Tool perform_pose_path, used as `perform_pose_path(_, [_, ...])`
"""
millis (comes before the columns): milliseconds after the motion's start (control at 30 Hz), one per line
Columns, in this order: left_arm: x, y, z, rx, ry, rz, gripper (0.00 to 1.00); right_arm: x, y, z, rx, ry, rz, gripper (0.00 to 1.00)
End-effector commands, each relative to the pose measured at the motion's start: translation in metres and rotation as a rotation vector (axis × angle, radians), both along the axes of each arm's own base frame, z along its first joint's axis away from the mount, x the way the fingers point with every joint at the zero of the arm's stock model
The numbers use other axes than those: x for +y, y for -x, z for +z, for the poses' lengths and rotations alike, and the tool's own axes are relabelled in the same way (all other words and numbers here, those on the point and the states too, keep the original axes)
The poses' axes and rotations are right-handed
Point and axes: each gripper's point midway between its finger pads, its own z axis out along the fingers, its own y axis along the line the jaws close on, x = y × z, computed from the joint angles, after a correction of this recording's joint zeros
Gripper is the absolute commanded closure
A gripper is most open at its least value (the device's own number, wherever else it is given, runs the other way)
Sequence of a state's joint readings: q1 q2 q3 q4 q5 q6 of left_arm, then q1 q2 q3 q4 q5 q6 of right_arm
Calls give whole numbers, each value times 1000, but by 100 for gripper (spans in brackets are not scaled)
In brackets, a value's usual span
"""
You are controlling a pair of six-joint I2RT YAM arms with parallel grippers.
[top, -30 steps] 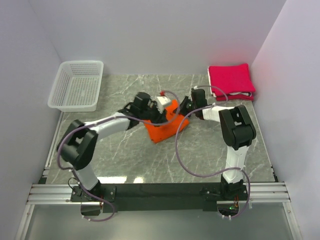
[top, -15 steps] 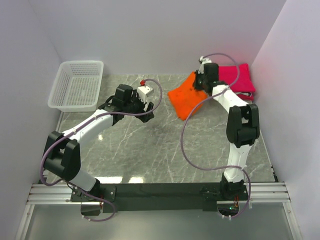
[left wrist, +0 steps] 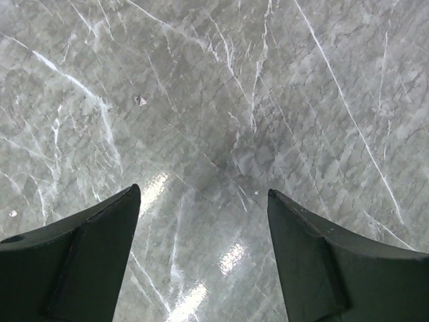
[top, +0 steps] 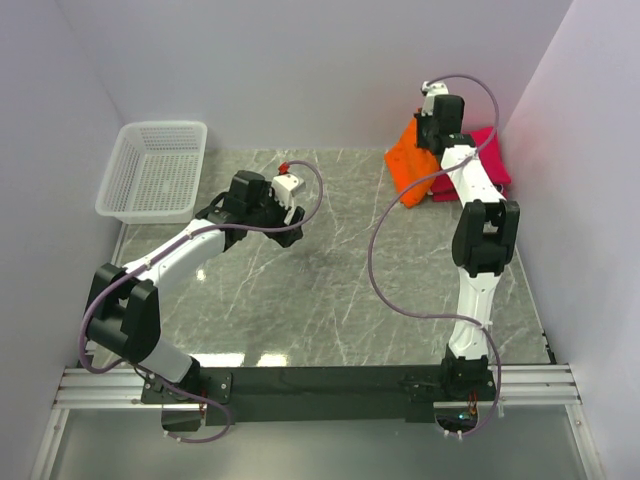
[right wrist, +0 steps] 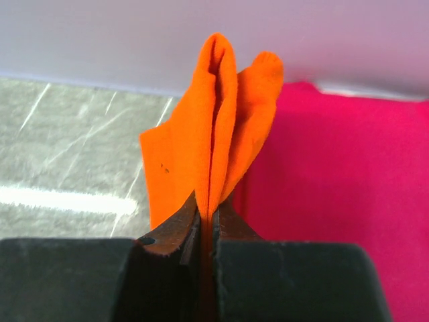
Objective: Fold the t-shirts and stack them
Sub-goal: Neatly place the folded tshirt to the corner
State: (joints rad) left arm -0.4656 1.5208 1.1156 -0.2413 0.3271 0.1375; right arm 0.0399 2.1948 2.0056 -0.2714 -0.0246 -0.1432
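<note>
Left wrist view: left gripper [left wrist: 202, 194] was spread wide, empty, over the table [left wrist: 268, 80]. Right gripper [right wrist: 209, 216] was pinched tight on the orange t-shirt [right wrist: 218, 114], long axis toward 12 o'clock. The crimson stack [right wrist: 328, 194] lay just beyond at 1 o'clock, right arm nearer.

The bright orange t-shirt [top: 408, 162], doubled over, hangs pinched in the right pincer [right wrist: 208, 225] at the left edge of the flat crimson-pink stack [top: 493, 170] in the counter's [top: 330, 290] far-right corner.
</note>
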Motion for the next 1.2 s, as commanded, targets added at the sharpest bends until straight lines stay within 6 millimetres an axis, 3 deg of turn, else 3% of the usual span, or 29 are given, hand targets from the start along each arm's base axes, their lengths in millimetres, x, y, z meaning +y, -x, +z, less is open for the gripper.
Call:
perform_pose_path(0, [4,0,7,-32,-1,4,18,-7,-11,51,-109,55,3,100])
perform_pose_path(667, [-2,-1,3,-14,1,-32,18,-25,6,138,-223,71,-2,100])
perform_pose_path(700, [-3,0,2,-12,3,-36,18,-23,5,137,-218,69,4,100])
perform_pose_path(733, [-3,0,3,-13,4,-37,18,-39,6,137,-213,70,-21,100])
perform_pose_path(967, [-1,0,-11,9,-20,-46,18,-45,7,156,-248,86,-19,100])
perform_pose_path(1167, [-5,0,-16,28,-18,-59,18,-50,8,160,-250,103,-10,100])
